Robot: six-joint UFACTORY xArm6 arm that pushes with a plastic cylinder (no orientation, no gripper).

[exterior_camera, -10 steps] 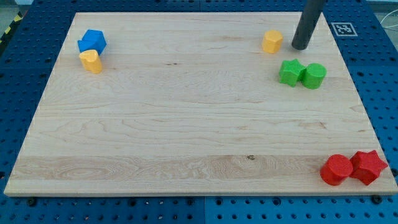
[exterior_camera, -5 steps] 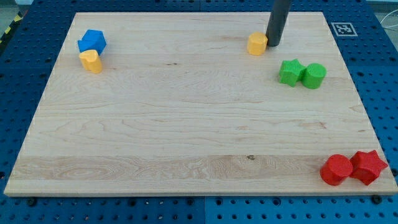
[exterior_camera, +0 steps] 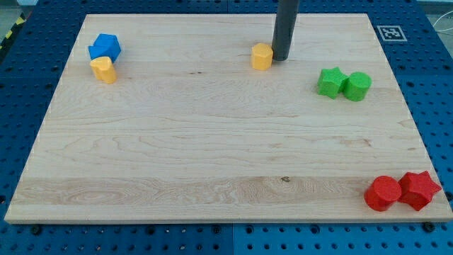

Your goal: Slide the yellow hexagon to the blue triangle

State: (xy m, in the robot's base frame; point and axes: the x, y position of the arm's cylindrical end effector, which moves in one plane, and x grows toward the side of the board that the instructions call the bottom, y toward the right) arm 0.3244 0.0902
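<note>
The yellow hexagon lies on the wooden board near the view's top, a little right of centre. My tip stands right against its right side. The blue block, whose shape I cannot make out as a triangle, sits at the view's top left. A second yellow block touches it just below. The hexagon is far to the right of the blue block.
A green star-like block and a green cylinder sit side by side at the view's right. A red cylinder and a red star sit at the bottom right corner. The board's top edge is close above the hexagon.
My tip has moved left along the top of the board and pushed the yellow hexagon left with it, from about the right third towards the centre. The other blocks have not moved.
</note>
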